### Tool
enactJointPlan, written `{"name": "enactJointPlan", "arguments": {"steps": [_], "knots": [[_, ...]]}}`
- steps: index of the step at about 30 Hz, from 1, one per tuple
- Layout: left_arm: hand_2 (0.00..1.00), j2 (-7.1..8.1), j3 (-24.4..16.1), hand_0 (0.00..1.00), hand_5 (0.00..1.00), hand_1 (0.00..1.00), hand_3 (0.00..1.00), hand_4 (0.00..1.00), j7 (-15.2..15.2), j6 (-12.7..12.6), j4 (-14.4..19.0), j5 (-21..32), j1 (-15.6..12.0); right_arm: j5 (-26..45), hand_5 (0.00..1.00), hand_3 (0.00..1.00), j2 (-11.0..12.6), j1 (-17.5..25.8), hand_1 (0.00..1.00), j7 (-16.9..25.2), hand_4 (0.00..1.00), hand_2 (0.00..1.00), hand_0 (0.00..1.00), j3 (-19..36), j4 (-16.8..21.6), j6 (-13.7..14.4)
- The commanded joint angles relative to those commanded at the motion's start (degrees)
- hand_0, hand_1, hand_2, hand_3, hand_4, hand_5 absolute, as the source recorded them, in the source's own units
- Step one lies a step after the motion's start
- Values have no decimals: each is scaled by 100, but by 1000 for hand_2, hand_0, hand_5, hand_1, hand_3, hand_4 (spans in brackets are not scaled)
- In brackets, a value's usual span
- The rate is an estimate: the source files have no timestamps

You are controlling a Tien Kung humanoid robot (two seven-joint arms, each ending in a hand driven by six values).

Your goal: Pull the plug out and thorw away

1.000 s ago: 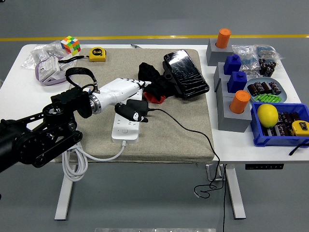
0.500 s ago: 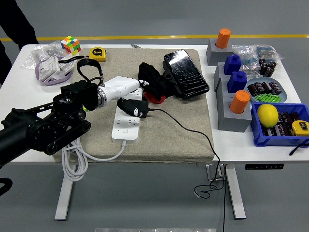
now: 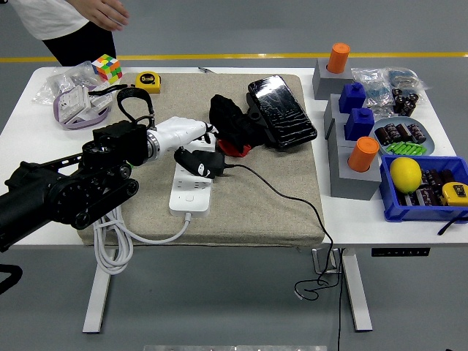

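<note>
A black plug [image 3: 199, 162] sits on the top end of a white power strip [image 3: 190, 194] on the beige mat [image 3: 256, 197]. Its black cable [image 3: 292, 196] runs right and drops over the table's front edge. My left hand [image 3: 196, 131], white on a black arm, lies just above and left of the plug. Its fingers are stretched out to the right and hold nothing. I cannot tell whether the plug's prongs are still in the socket. The right arm is out of view.
A person's hand [image 3: 110, 12] hovers over the far left corner. A colour cube [image 3: 107, 67], a yellow tape measure [image 3: 148, 81], a black cloth [image 3: 230, 121] and a black pouch [image 3: 281, 110] lie behind. Grey blocks [image 3: 351, 172] and a blue bin [image 3: 420, 208] stand right.
My left hand has closed a little and come down by the plug, which stays on the strip. A person has come in at the top left and holds a hand over the table.
</note>
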State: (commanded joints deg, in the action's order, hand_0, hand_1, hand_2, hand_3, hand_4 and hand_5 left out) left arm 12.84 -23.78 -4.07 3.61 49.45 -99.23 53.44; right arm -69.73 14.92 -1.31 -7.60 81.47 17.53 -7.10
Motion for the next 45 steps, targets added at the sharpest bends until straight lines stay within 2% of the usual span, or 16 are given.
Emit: {"name": "enactJointPlan", "arguments": {"steps": [1,6,7,12,13,18,19,24,25,30,31,45], "knots": [[686,-4,19,595,233,681,776,937,-4,11,-14,1,-4,-2,557,632,0,2,665,0,990,690,626,5,-1,1],[686,-28,53,595,233,681,776,937,-19,26,-74,13,-32,-23,557,632,-11,10,665,-1,990,690,626,13,-8,-9],[610,-33,57,569,136,666,658,916,-14,18,-81,18,-33,-21,556,632,-13,10,665,-1,990,690,625,14,-8,-10],[610,-58,92,569,136,666,658,916,67,-103,-122,59,-29,-19,556,632,-24,-1,665,1,990,690,625,25,-7,-9],[531,-71,111,477,19,562,562,826,92,-138,-148,69,-17,-19,555,632,-23,-8,665,3,990,689,626,31,-4,-5],[531,-115,146,477,19,562,562,826,134,-224,-205,164,22,-21,555,632,-10,-20,665,4,990,689,626,15,0,-3],[523,-121,157,428,2,528,557,793,142,-236,-214,183,31,-21,553,631,-7,-20,665,4,990,690,625,2,-1,-5],[523,-140,227,428,2,528,557,793,176,-262,-290,240,52,-15,553,631,-4,-16,665,5,990,690,625,-42,-3,-9],[511,-140,245,413,2,506,556,765,208,-272,-303,233,52,-13,553,631,-2,-15,665,5,991,689,626,-49,-3,-9],[511,-127,306,413,2,506,556,765,429,-392,-320,188,49,-6,553,631,23,-9,665,2,991,689,626,-78,-5,-5],[490,-123,292,391,2,486,549,731,468,-435,-308,172,54,-5,552,631,30,-9,665,1,990,689,625,-85,-6,-7],[471,-98,106,388,2,472,554,733,523,-618,100,10,67,13,551,629,49,-1,664,3,989,689,625,-141,0,-2]]}}
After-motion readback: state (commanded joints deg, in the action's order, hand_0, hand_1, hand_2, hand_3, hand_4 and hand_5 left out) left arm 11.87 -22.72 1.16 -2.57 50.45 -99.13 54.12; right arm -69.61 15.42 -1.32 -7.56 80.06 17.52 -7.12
